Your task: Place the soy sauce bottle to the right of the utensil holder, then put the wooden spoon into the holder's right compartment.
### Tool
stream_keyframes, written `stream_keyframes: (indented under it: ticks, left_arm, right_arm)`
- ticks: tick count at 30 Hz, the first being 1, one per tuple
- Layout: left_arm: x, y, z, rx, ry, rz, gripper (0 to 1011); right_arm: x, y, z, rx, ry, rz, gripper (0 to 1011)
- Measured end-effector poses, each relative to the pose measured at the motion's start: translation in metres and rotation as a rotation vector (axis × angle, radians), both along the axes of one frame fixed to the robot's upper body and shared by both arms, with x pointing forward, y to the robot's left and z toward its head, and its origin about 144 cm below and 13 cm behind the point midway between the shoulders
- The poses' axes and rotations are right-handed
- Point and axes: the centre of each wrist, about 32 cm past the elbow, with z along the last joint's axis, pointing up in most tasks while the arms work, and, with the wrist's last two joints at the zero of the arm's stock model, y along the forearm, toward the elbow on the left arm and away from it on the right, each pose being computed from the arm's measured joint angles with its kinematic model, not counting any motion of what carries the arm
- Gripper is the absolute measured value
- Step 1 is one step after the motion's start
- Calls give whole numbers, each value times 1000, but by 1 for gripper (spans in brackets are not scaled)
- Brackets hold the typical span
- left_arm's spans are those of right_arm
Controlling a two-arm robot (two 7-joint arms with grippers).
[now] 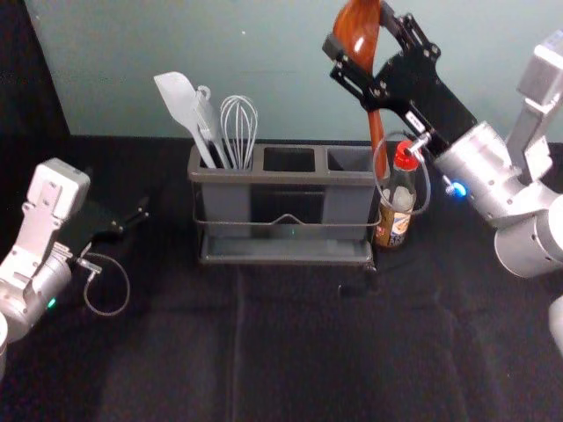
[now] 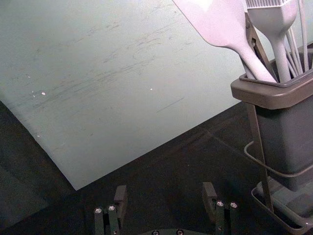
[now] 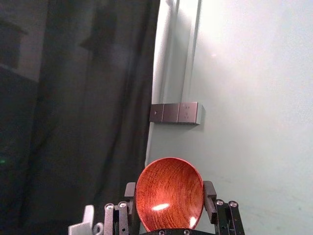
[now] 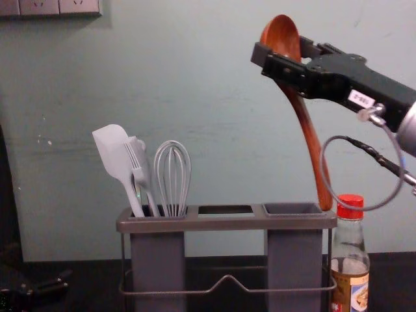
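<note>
Clasps wooden spoon (image 1: 377, 136) by its bowl, handle down, with right end effector (image 1: 359, 31) above right side of utensil holder (image 1: 290, 178). Has soy sauce bottle (image 1: 402, 198) (upright) just right of it; parks left end effector (image 1: 139, 216), released, well left.

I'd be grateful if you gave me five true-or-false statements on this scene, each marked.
1. The right gripper holds the spoon by its bowl. True.
2. The spoon's handle points up. False: the handle points down, with the bowl on top.
3. The bottle stands to the right of the holder. True.
4. The whisk stands in the middle compartment. False: it is in the left compartment.
5. The left gripper is shut on the spatula. False: it is open, left of the holder.
</note>
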Motion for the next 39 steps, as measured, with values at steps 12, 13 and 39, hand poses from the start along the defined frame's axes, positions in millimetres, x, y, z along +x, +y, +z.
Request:
stream_keyframes:
  ticks: [12, 13, 39]
  left_arm:
    - [0, 0, 0, 0, 0, 0, 1005]
    - [0, 0, 0, 0, 0, 0, 1005]
    - [0, 0, 0, 0, 0, 0, 1005]
  right_arm:
    - [34, 11, -4, -31, -65, 19, 837]
    - [38, 12, -6, -31, -66, 21, 837]
    - [35, 13, -60, -7, -16, 33, 837]
